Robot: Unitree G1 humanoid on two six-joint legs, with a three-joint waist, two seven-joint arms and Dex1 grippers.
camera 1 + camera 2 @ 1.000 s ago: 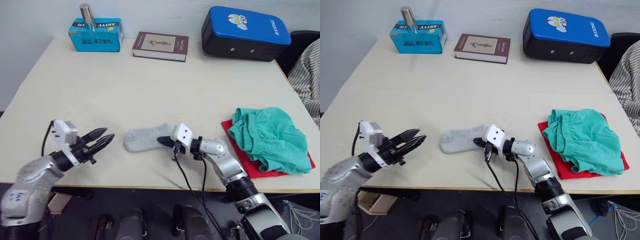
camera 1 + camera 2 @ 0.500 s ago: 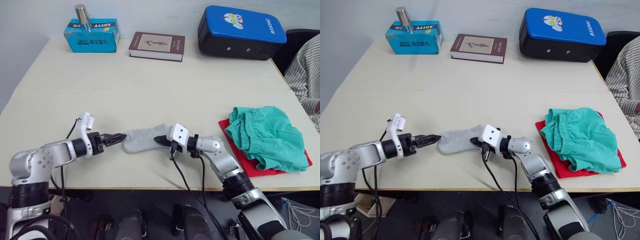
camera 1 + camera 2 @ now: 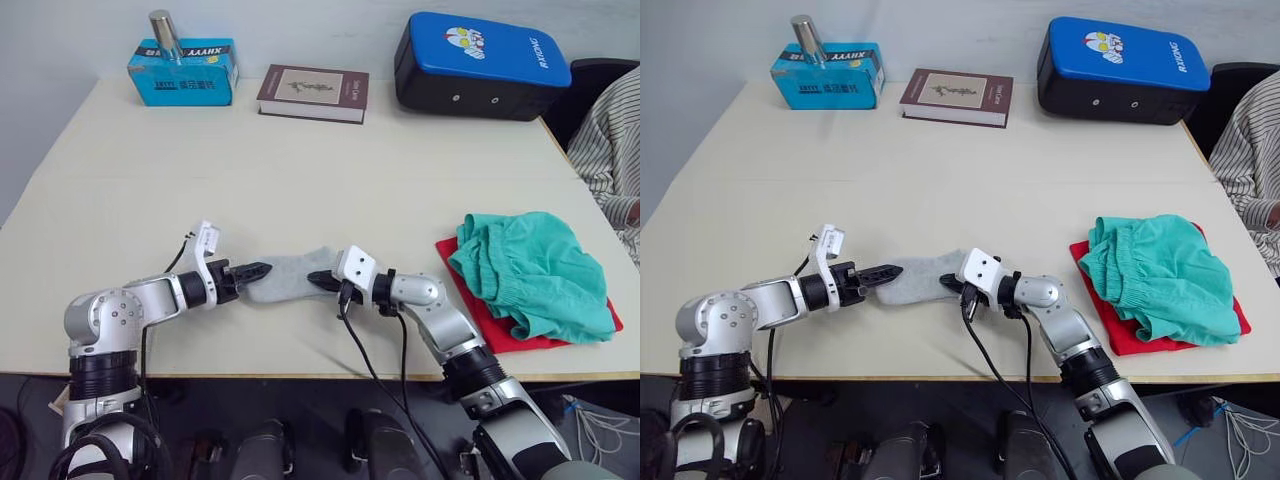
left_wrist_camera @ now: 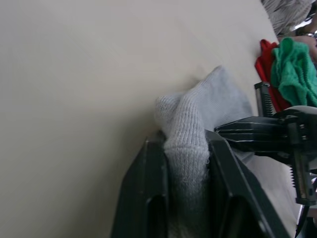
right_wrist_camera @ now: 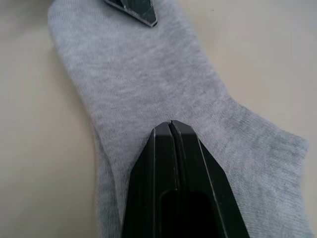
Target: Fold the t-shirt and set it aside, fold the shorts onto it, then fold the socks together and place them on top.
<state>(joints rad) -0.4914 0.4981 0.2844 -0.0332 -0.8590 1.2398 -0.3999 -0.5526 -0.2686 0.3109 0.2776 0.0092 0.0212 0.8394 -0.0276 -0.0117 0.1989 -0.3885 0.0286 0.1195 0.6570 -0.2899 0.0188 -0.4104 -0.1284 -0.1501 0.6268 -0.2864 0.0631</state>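
Now, from the left eye view, the socks (image 3: pixel 290 277) lie flat near the front middle of the table (image 3: pixel 300 170), with the left gripper (image 3: pixel 252 269) at their 9 o'clock end and the right gripper (image 3: pixel 318 280) at their 3 o'clock end. Over at 3 o'clock on the table the shorts (image 3: pixel 530 272) sit bunched on top of the t-shirt (image 3: pixel 490 318), whose red edge shows beneath. At 12 o'clock along the far edge stand a blue box (image 3: pixel 182 72) with a metal cylinder (image 3: pixel 163 32) on it, a book (image 3: pixel 313 92) and a blue-topped black case. A person's striped sleeve (image 3: pixel 612 140) shows at the table's 2 o'clock corner.

The right eye view gives the same layout.

From the left wrist view, the left gripper's two fingers (image 4: pixel 148 198) are closed against a raised fold of grey sock cloth, which bulges up between them. The right gripper's dark tip rests on the sock just beyond, with the green and red clothes behind it.

From the right wrist view, the right gripper's fingers (image 5: pixel 171 163) are pressed fully together with nothing between them, their tip resting on top of the sock near its middle. The left gripper's tip touches the sock's far end.
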